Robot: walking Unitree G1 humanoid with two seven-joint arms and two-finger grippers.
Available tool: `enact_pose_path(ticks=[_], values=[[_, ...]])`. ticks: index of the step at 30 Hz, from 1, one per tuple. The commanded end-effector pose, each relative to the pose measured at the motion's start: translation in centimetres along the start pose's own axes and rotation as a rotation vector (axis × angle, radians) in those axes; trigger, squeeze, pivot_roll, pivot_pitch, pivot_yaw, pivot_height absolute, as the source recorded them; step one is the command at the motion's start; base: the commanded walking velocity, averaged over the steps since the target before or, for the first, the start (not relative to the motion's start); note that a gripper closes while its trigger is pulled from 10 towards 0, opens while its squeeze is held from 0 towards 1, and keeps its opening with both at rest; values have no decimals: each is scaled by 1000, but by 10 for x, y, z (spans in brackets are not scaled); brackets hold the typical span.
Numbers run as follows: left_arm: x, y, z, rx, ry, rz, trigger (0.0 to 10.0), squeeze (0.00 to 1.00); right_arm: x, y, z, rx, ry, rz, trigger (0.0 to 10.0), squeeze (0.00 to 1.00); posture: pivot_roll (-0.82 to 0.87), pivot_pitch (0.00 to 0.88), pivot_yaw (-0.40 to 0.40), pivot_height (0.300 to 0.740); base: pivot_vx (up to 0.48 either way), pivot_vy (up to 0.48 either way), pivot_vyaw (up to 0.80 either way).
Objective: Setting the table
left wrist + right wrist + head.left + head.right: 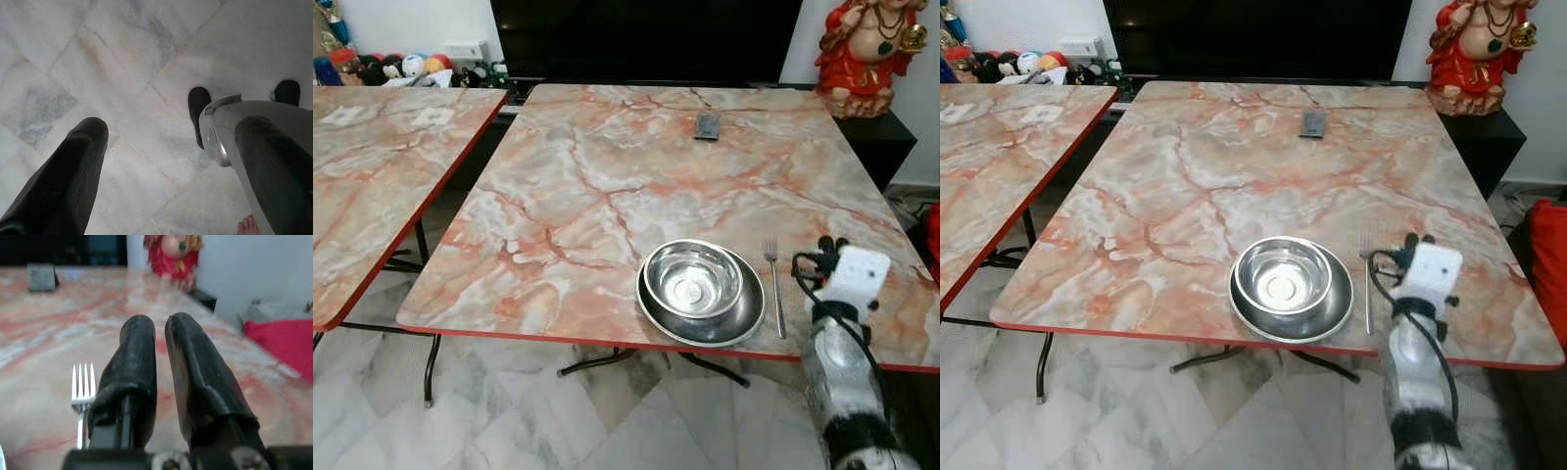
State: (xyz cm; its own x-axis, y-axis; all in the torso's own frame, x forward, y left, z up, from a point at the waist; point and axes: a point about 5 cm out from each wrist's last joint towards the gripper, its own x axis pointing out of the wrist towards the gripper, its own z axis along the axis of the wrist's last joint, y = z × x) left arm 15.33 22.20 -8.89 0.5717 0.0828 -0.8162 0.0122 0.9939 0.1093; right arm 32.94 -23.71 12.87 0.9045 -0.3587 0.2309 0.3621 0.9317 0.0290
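I had the right pincer [159, 357] low over the marbled table [607, 186], its two black fingers [132, 367] pressed nearly together on nothing. The fork [773, 284] lay flat just beside it, at lower right of the head view, next to the steel bowl [693, 279] nested in a steel plate [744, 318]. My left pincer [171, 166] hung spread wide over the tiled floor [146, 58].
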Motion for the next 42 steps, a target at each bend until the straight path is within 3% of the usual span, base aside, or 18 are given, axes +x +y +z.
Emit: enact_pose_path(ticks=[1, 5, 12, 17, 42], values=[[-2, 3, -8, 10, 27, 8, 10000, 0, -1, 0, 13, 4, -54, 8, 10000, 0, -10, 104, 17, 740, 0, 0, 0], [-2, 3, -8, 10, 27, 8, 10000, 0, -5, -5, 23, 22, -80, 4, 10000, 0, -22, 95, 13, 740, 0, 0, 0], [-2, 2, -8, -2, 28, 14, 10000, 0, -15, 7, 18, 26, -42, 72, 10000, 0, -20, 73, 10, 740, 0, 0, 0], [-2, 3, -8, 4, 30, 21, 10000, 0, -19, 15, 24, 85, -40, 69, 10000, 0, -16, 56, 14, 740, 0, 480, 0], [-3, 2, -11, 20, 38, 8, 10000, 0, -26, 37, 29, 104, -6, 96, 10000, 0, -10, 27, 11, 740, 0, 480, 0]])
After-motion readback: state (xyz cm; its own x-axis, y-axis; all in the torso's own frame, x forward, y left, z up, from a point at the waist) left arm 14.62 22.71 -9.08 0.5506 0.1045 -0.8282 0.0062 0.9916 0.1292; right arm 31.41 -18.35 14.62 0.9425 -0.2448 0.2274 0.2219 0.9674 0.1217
